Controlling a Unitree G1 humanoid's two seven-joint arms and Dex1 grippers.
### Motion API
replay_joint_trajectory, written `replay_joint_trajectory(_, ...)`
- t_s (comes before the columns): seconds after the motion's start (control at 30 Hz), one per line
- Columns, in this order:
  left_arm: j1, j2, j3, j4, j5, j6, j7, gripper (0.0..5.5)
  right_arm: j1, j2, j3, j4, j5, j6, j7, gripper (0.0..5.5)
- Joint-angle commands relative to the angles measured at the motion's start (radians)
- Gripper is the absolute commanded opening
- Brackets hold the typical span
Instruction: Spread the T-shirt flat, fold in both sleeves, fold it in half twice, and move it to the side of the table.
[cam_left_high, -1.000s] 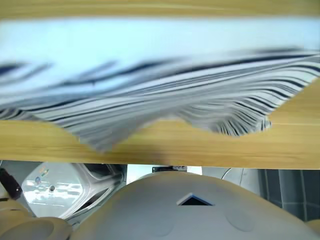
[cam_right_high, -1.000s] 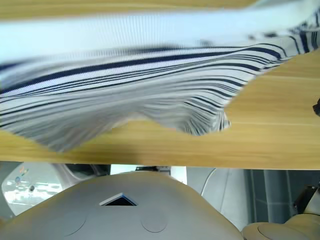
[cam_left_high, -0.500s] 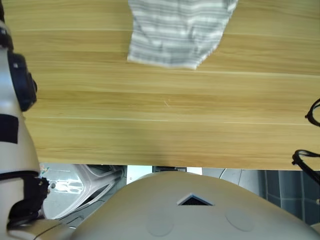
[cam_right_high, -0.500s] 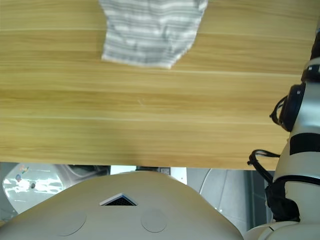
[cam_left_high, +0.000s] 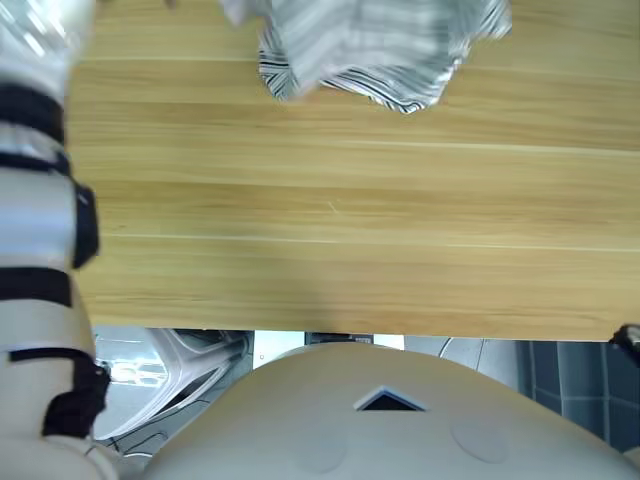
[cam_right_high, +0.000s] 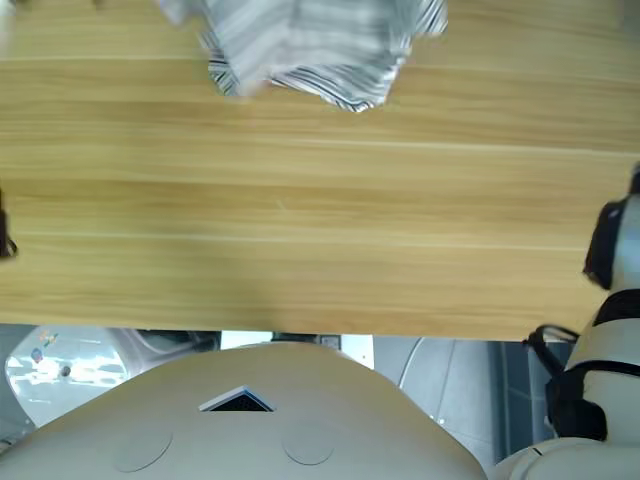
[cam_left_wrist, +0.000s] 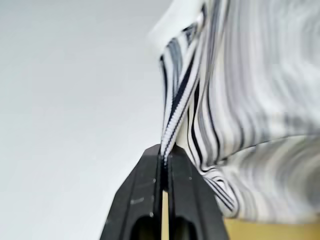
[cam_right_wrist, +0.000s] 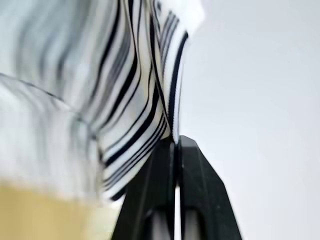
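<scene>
T-shirt (cam_left_high: 370, 50), white with dark and grey stripes, hangs bunched over the far edge of the table (cam_left_high: 330, 220), roughly midway between the far corners. Its lower folds dangle over the wood there; whether the cloth rests on the surface or hangs just clear of it cannot be told. The fabric is gathered in loose vertical folds, not spread flat, and one striped corner dips lowest toward the right side of the bunch.

In the left wrist view the left gripper (cam_left_wrist: 164, 157) has its two black fingers (cam_left_wrist: 142, 190) pressed together on a ribbed, striped edge of the shirt, which rises straight out of the tips while the rest of the cloth billows to one side. In the right wrist view the right gripper (cam_right_wrist: 176, 142) is likewise clamped on a striped edge, its fingers (cam_right_wrist: 200, 190) closed with the fabric pinched between them. A strip of the tan tabletop shows beneath the cloth in both wrist views.

The table is a light wood-grain surface with long planks running from its left edge to its right. The left arm (cam_left_high: 40, 250) stands along the table's left edge, reaching up toward the far-left corner. The right arm (cam_right_high: 610, 330) shows beside the near-right corner.
</scene>
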Motion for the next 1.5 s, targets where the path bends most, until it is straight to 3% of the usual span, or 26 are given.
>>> replay_joint_trajectory(0.03,0.536,0.227,-0.192,-0.689,-0.468,0.059,-0.405,0.02,0.388,-0.193,0.074,-0.382,0.396,-0.106,0.382,0.0)
replay_joint_trajectory(0.1,0.625,0.322,-0.165,-0.903,-0.613,0.122,-0.477,0.02,0.443,-0.229,0.052,-0.502,0.518,-0.091,0.455,0.0)
replay_joint_trajectory(0.2,0.65,0.349,-0.08,-0.999,-0.719,0.203,-0.553,0.02,0.473,-0.231,0.023,-0.563,0.589,-0.059,0.523,0.0)
replay_joint_trajectory(0.3,0.72,0.425,0.007,-1.153,-0.912,0.278,-0.678,0.02,0.565,-0.285,-0.004,-0.747,0.795,-0.051,0.598,0.0)
replay_joint_trajectory(0.37,0.8,0.475,0.131,-1.298,-1.082,0.315,-0.761,0.02,0.642,-0.344,-0.073,-0.898,0.985,-0.059,0.648,0.0)
replay_joint_trajectory(0.5,0.956,0.478,0.522,-1.585,-1.485,0.483,-0.945,0.02,0.813,-0.396,-0.343,-1.154,1.426,-0.073,0.809,0.0)
replay_joint_trajectory(0.6,0.966,0.422,0.766,-1.672,-1.724,0.655,-1.029,0.02,0.846,-0.352,-0.483,-1.225,1.562,-0.013,0.897,0.0)
replay_joint_trajectory(0.67,0.939,0.404,0.847,-1.673,-1.805,0.757,-1.048,0.02,0.833,-0.329,-0.518,-1.227,1.584,0.044,0.928,0.0)
replay_joint_trajectory(0.73,0.916,0.381,0.813,-1.649,-1.673,0.805,-1.047,0.02,0.735,-0.282,-0.446,-1.158,1.458,0.131,0.923,0.0)
replay_joint_trajectory(0.8,0.815,0.295,0.592,-1.555,-1.291,0.787,-1.015,0.02,0.577,-0.192,-0.343,-1.009,1.25,0.217,0.907,0.0)
replay_joint_trajectory(0.83,0.725,0.315,0.541,-1.469,-1.189,0.806,-1.025,0.02,0.501,-0.148,-0.304,-0.934,1.161,0.246,0.898,0.0)
replay_joint_trajectory(0.93,0.115,0.226,0.284,-0.845,-0.78,0.862,-1.087,0.02,0.186,-0.01,-0.196,-0.616,0.924,0.337,0.861,0.0)
replay_joint_trajectory(1.0,-0.246,0.114,0.156,-0.412,-0.508,0.821,-0.971,0.02,-0.096,0.079,-0.126,-0.31,0.698,0.378,0.718,0.0)
replay_joint_trajectory(1.03,-0.445,0.068,0.083,-0.203,-0.341,0.819,-0.727,0.02,-0.304,0.119,-0.059,-0.102,0.527,0.452,0.495,0.0)
replay_joint_trajectory(1.1,-0.792,0.029,-0.04,0.057,-0.062,0.873,-0.088,0.02,-0.694,0.159,-0.027,0.207,0.38,0.668,-0.018,0.0)
replay_joint_trajectory(1.17,-1.096,0.055,0.081,0.139,-0.088,0.889,0.399,0.02,-0.958,0.081,-0.095,0.278,0.325,0.74,-0.466,0.0)
replay_joint_trajectory(1.23,-1.318,0.138,0.198,0.108,-0.087,0.762,0.671,0.02,-1.054,-0.047,-0.169,0.129,0.163,0.669,-0.786,0.0)
replay_joint_trajectory(1.33,-1.282,0.221,0.303,0.003,-0.082,0.568,0.691,0.02,-0.858,-0.17,-0.251,-0.245,-0.104,0.594,-0.946,0.0)
replay_joint_trajectory(1.4,-0.825,0.162,0.173,-0.094,-0.047,0.455,0.244,0.02,-0.522,-0.079,-0.104,-0.251,-0.069,0.447,-0.578,0.0)
replay_joint_trajectory(1.47,-0.188,0.122,-0.079,-0.209,-0.05,0.239,-0.253,0.02,-0.031,-0.001,0.107,-0.278,0.087,0.204,-0.096,0.0)
replay_joint_trajectory(1.5,0.072,0.145,-0.197,-0.293,-0.09,0.168,-0.397,0.02,0.155,-0.03,0.209,-0.352,0.124,0.129,0.048,0.0)
